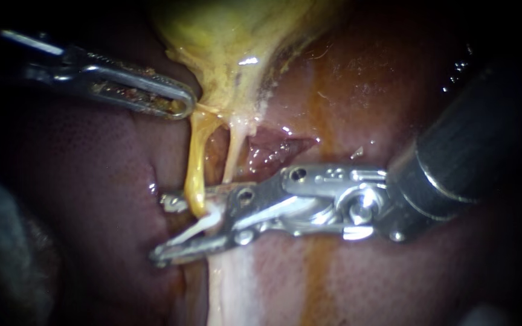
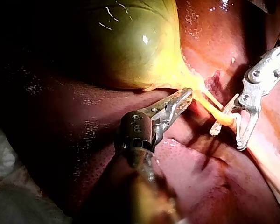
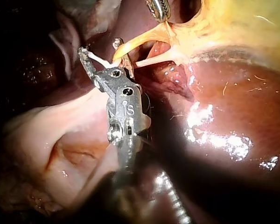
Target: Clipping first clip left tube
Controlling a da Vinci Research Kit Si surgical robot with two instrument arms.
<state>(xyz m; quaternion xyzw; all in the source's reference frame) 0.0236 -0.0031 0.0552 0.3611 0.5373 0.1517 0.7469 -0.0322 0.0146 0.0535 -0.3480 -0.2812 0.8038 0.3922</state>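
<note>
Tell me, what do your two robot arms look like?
My left instrument is slim grey metal, ending in a long, slotted claw. My right instrument has a thick black shaft, a shiny silver wrist with round pins, and a skinny silver claw.

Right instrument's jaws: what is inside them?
The yellow tube crosses between the open jaws of the right instrument, with a white piece beside it. Tissue under the jaws is hidden.

Dark red liver (image 1: 86,181) filled the backdrop, wet and glistening, with bright glints (image 3: 214,135) where light struck it. The edges of the endoscope view fell off into darkness. In the left wrist view, pale crumpled material (image 2: 2,158) lay beside the liver.
</note>
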